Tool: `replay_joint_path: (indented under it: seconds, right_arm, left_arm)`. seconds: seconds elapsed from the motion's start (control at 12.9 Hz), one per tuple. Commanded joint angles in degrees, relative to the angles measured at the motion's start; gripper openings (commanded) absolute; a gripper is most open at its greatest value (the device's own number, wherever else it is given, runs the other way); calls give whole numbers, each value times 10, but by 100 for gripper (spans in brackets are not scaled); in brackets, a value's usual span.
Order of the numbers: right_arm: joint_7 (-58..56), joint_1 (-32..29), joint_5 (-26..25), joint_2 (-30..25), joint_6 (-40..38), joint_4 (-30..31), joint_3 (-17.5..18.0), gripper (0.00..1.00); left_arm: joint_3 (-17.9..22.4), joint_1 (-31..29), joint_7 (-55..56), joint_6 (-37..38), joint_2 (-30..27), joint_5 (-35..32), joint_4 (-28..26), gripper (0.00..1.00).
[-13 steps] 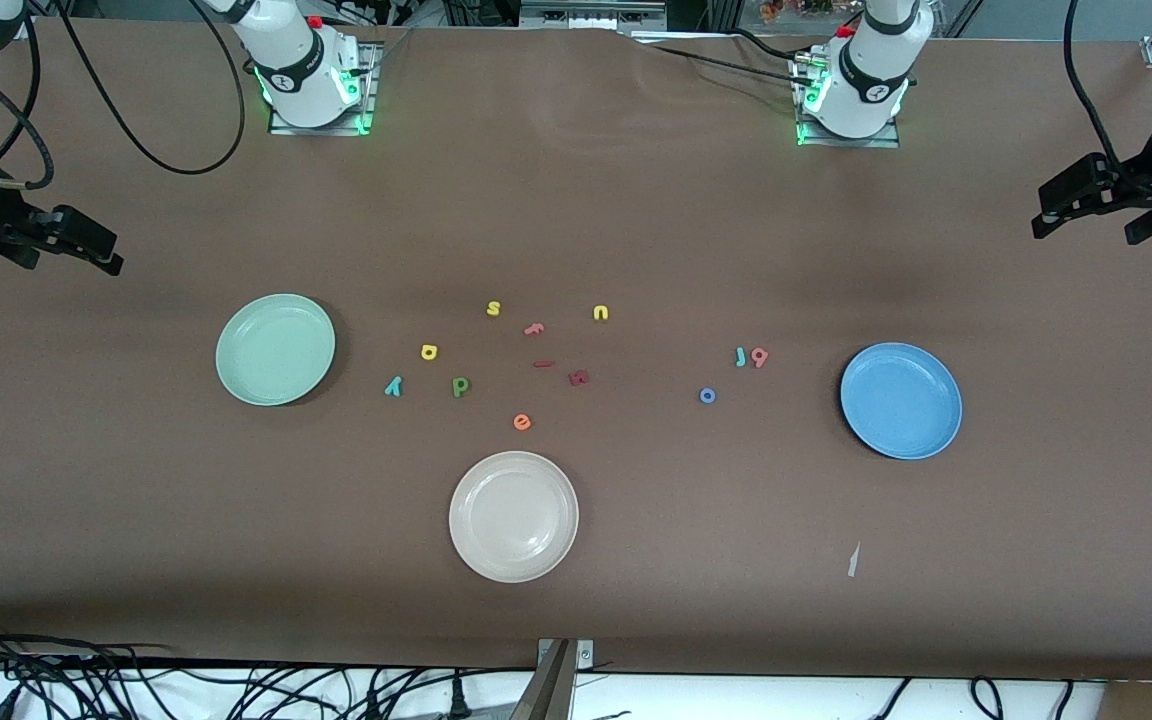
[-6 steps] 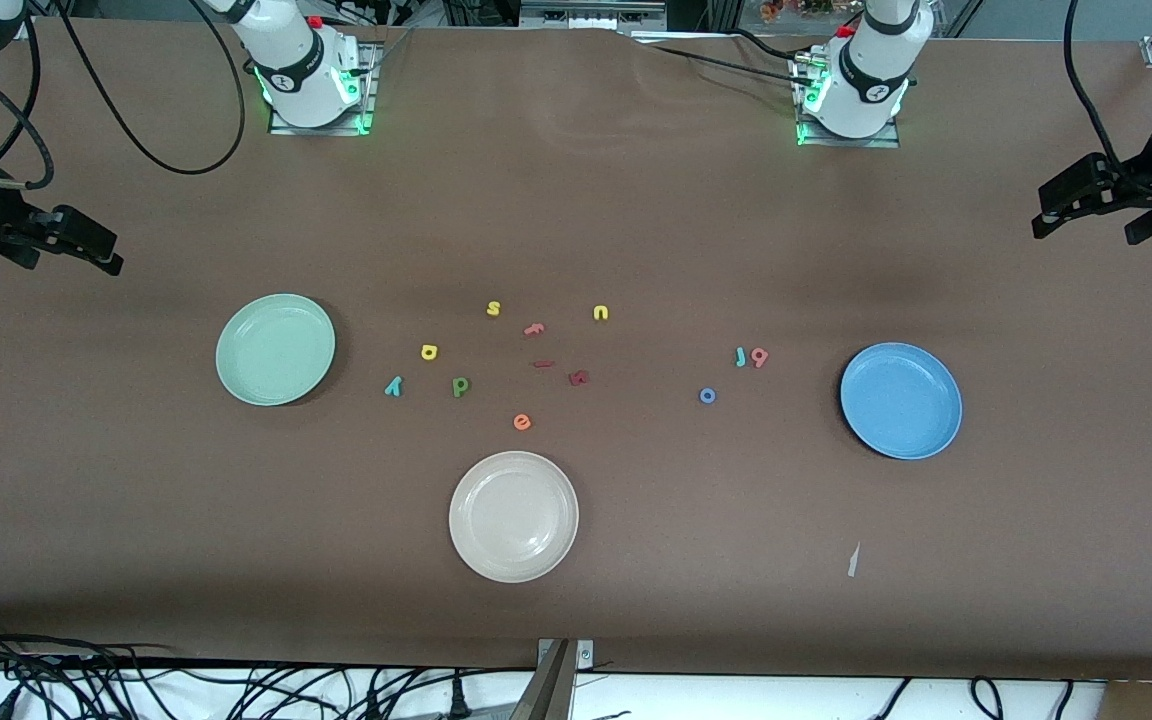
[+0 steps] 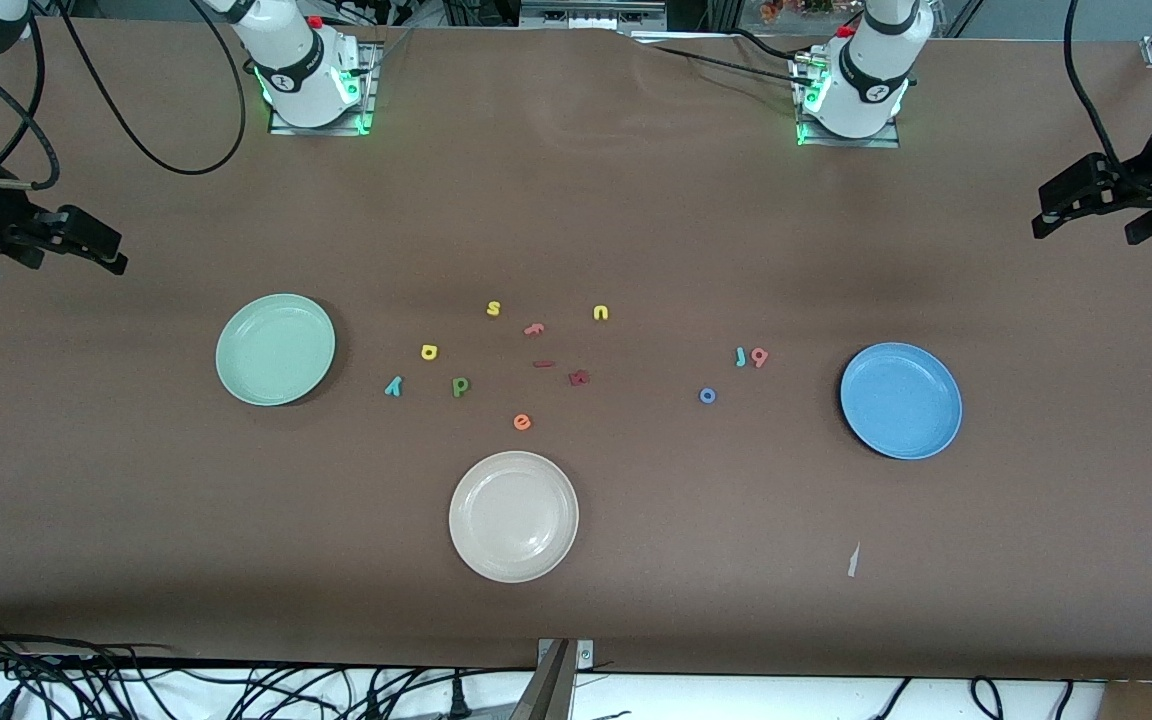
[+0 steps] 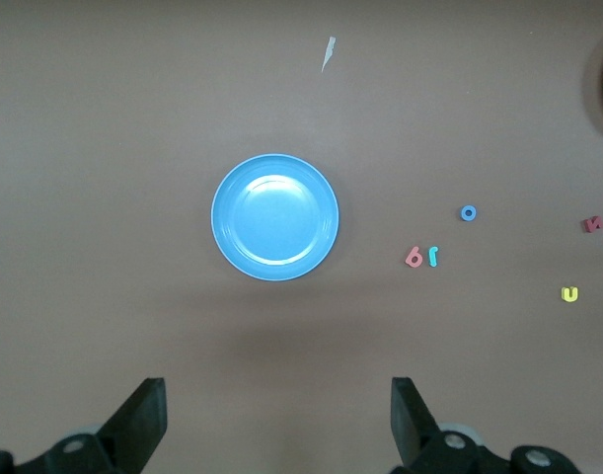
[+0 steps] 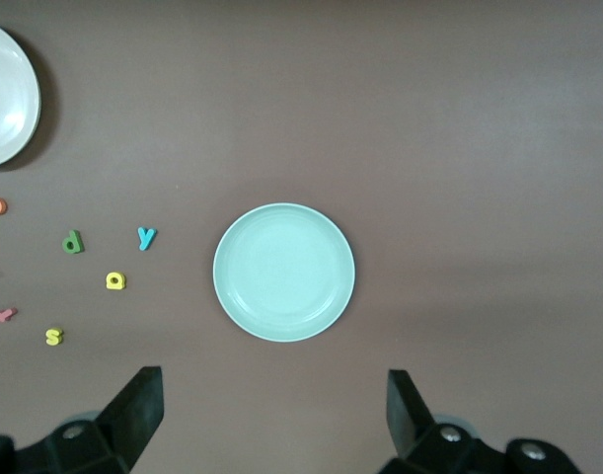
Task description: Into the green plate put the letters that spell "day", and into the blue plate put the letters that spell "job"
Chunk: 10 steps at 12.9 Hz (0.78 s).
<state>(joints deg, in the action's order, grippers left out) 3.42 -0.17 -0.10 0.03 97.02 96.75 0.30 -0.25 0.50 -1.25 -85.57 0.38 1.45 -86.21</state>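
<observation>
Both grippers are held wide open and empty, high over the table ends.
Well apart from the left gripper (image 4: 271,420) and right gripper (image 5: 271,415), the day letters (image 3: 428,352) and job letters (image 3: 707,396) are judged light, soft foam, best pinched across their edges.

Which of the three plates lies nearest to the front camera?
The cream-white plate; it sits lowest in the front view, below the green plate and the blue plate.

A brown table (image 3: 636,220) fills the frame. At left centre lies the green plate (image 3: 275,349), at right centre the blue plate (image 3: 901,400), at lower centre a cream plate (image 3: 513,516). Between them foam letters are scattered: y (image 3: 393,386), a (image 3: 428,351), d (image 3: 460,386), s (image 3: 493,308), f (image 3: 534,328), u (image 3: 600,313), e (image 3: 522,422), two dark red letters (image 3: 578,377), then o (image 3: 707,396), j (image 3: 740,356), b (image 3: 759,356). A paper scrap (image 3: 852,560) lies at lower right.
</observation>
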Motion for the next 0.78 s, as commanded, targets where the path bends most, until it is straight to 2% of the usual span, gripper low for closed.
replay_joint_path:
  seconds: [0.0, 0.08, 0.31, 0.7]
  right_arm:
    - [0, 18, 0, 16, -30, -5, 2, 100]
    - [2, 18, 3, 29, -45, -4, 2, 100]
    - [36, 54, 3, 62, -23, -3, 2, 100]
    - [233, 146, -2, 139, 88, 5, 2, 100]
  left_arm:
    - [-1, -4, 0, 4, 7, 10, 17, 100]
    - [-1, -4, 0, 4, 7, 10, 17, 100]
    - [2, -7, -6, 4, 7, 9, 13, 100]
    - [2, -7, -9, 3, 10, 7, 17, 100]
